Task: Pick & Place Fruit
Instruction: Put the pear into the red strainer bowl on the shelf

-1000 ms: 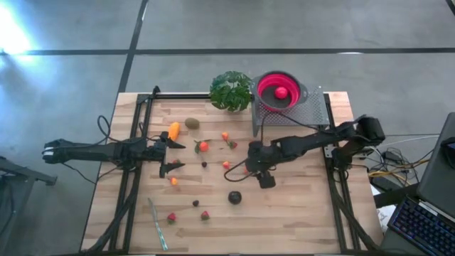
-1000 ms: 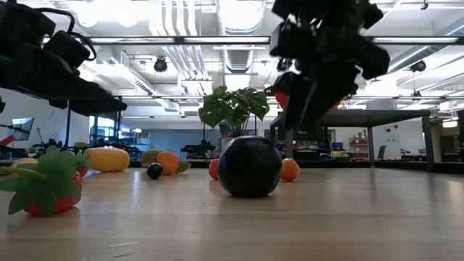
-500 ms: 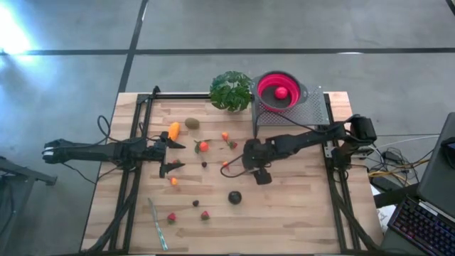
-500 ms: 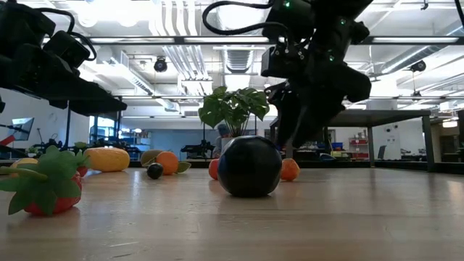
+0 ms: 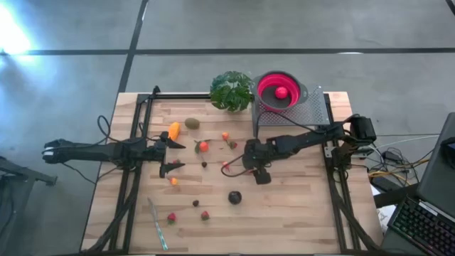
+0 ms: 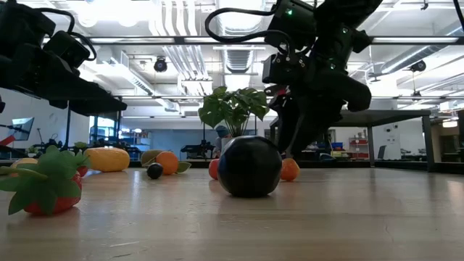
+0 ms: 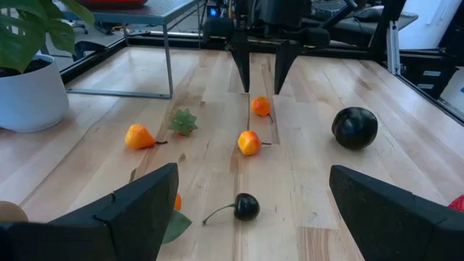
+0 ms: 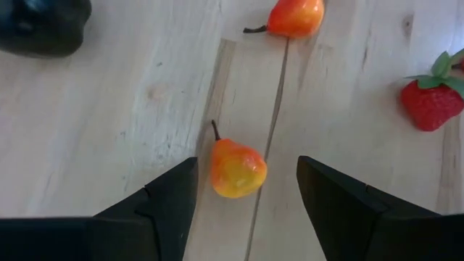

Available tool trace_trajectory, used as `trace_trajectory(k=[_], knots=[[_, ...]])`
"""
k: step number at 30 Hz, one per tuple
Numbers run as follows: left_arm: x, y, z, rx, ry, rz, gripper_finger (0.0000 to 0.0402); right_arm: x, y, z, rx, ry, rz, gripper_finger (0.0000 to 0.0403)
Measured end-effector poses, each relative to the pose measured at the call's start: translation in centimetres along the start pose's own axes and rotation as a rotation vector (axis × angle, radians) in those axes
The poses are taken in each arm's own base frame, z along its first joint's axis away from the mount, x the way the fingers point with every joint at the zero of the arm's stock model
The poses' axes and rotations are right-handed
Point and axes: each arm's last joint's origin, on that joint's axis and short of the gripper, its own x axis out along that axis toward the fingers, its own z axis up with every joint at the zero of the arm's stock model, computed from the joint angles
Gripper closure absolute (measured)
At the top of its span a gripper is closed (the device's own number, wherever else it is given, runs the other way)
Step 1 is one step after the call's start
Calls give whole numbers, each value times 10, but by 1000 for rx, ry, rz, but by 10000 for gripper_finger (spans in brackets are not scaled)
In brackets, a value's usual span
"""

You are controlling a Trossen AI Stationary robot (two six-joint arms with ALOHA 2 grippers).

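Near the bench's (image 5: 298, 206) far edge, toward its right corner: a pink bowl (image 5: 264, 90) on a grey mesh rack (image 5: 313, 108), holding one red fruit (image 5: 281, 92). Beside it, a leafy potted plant (image 5: 231, 89).

Right gripper (image 8: 245, 192) low over mid-bench, fingers (image 8: 341, 206) parted, gripping nothing. Directly between them, touching neither, a small orange-red pear-shaped fruit (image 8: 237, 169) lying on the wood.

Left gripper (image 5: 173, 156) hovering toward the bench's left edge, fingers (image 7: 145, 210) spread wide and empty.

Scattered across the bench: a dark round fruit (image 5: 234, 197) nearer the front edge, strawberries (image 5: 170, 217) close to the front-left corner, a yellow-orange piece (image 5: 174, 131) and a brown kiwi (image 5: 192, 123) farther back.
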Motion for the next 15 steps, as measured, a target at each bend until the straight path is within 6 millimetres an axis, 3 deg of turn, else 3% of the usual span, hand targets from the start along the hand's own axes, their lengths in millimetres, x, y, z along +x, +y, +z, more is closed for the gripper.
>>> trace_trajectory(k=[15], knots=[[0, 0, 0, 0, 0, 0, 37, 11, 2, -13, 22, -40, -3, 153]])
